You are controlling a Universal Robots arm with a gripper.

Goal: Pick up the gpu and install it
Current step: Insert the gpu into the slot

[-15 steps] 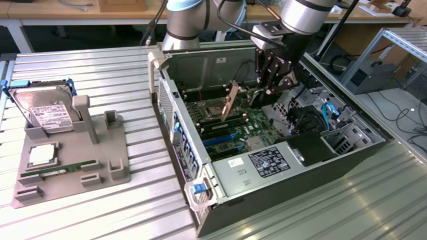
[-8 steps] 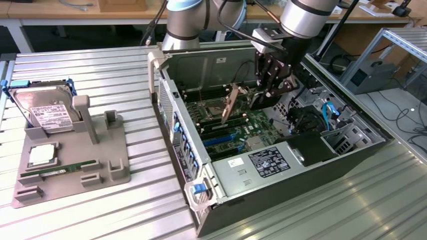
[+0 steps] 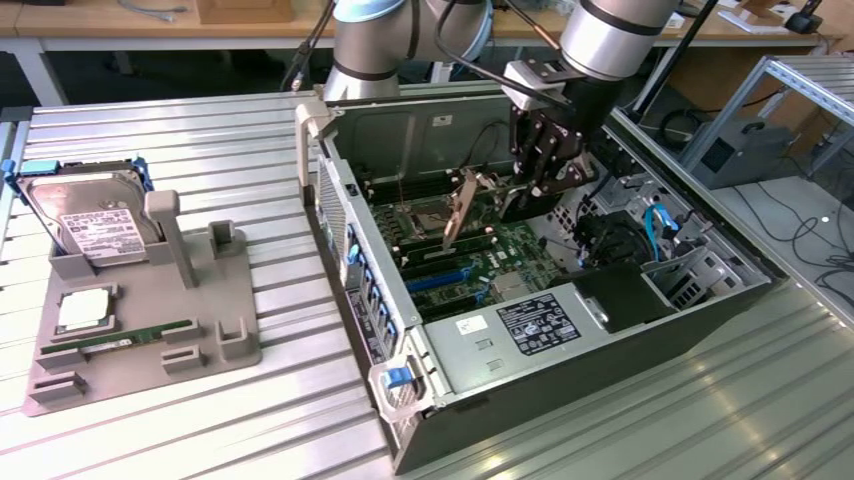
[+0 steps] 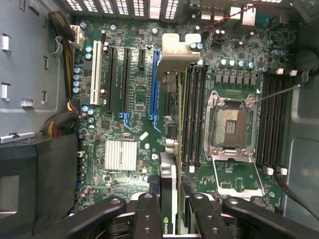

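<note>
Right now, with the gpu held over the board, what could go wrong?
1. The gpu, clamped in the gripper, hangs beside the blue slot rather than over it, close to the memory slots; coming down there, it could strike them.
2. In the exterior view it looks about upright, but if it tilts, its edge may meet a slot crooked and jam.
3. The CPU socket lies open; a slip could likely damage its contacts.
</note>
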